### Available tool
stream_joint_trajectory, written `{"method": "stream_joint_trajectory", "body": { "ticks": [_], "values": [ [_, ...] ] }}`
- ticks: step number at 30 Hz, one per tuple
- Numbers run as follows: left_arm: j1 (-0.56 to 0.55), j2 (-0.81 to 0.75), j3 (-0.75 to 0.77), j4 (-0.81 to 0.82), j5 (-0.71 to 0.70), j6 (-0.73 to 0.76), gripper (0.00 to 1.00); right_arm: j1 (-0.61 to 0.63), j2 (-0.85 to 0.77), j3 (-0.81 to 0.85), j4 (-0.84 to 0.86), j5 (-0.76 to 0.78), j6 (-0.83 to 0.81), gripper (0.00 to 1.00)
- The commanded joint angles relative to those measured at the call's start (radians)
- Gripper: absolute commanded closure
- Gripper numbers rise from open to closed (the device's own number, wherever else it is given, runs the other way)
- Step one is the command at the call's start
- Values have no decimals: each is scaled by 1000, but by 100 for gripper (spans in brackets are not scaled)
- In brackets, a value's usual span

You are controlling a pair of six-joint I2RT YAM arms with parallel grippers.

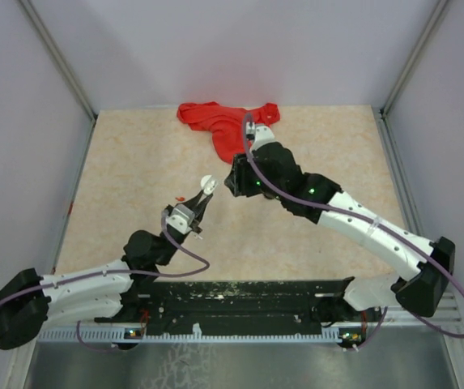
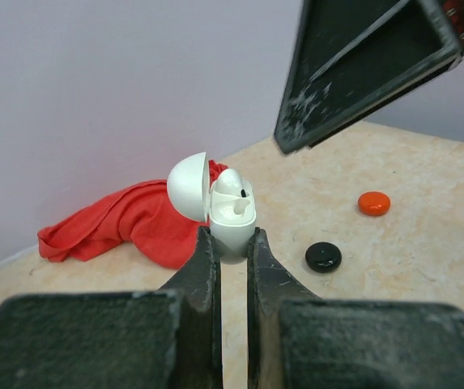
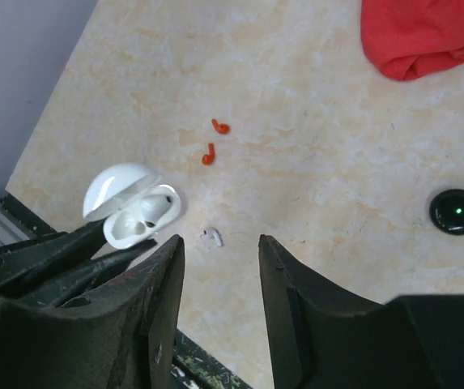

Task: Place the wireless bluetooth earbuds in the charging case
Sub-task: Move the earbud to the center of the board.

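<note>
My left gripper [image 2: 232,240] is shut on the open white charging case [image 2: 233,217], lid tipped back, held above the table. One white earbud [image 2: 230,188] sits in the case. A second white earbud [image 3: 212,236] lies on the table just past my right gripper [image 3: 219,245], which is open with nothing between its fingers. Two red earbuds [image 3: 208,154] lie farther out on the table. In the top view the right gripper [image 1: 233,183] hovers close to the right of the case [image 1: 206,185].
A crumpled red cloth [image 1: 223,126] lies at the table's back edge. A closed round black case [image 2: 323,257] and a closed round orange-red case [image 2: 374,203] rest on the table beyond the white case. The arms' black base rail [image 1: 240,296] runs along the near edge.
</note>
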Motion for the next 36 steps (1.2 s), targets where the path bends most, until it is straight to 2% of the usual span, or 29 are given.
{"method": "stream_joint_trajectory", "body": {
  "ticks": [1,3,6,10,14,23,28,36],
  "values": [
    [68,-87,-21,-97,80,-156,99,-80,-122,-23,81,-158,-100,54],
    [109,-125,-23,-168,122,-203,99,-88,-149,-61,105,-184,-145,48],
    [194,-186,-21,-256,173,-296,99,-89,-139,-100,113,-215,-215,46],
    [287,-238,-10,-377,171,-400,99,-89,-79,-150,131,-266,-267,46],
    [340,-272,2,-477,152,-471,99,-79,-30,-232,230,-314,-296,46],
    [443,-327,32,-699,114,-602,99,43,169,-260,377,-284,-379,48],
    [450,-337,-5,-713,59,-627,99,87,302,-258,513,-290,-395,52],
    [450,-343,-24,-715,25,-632,99,119,469,-225,620,-280,-404,56]
  ]
}}
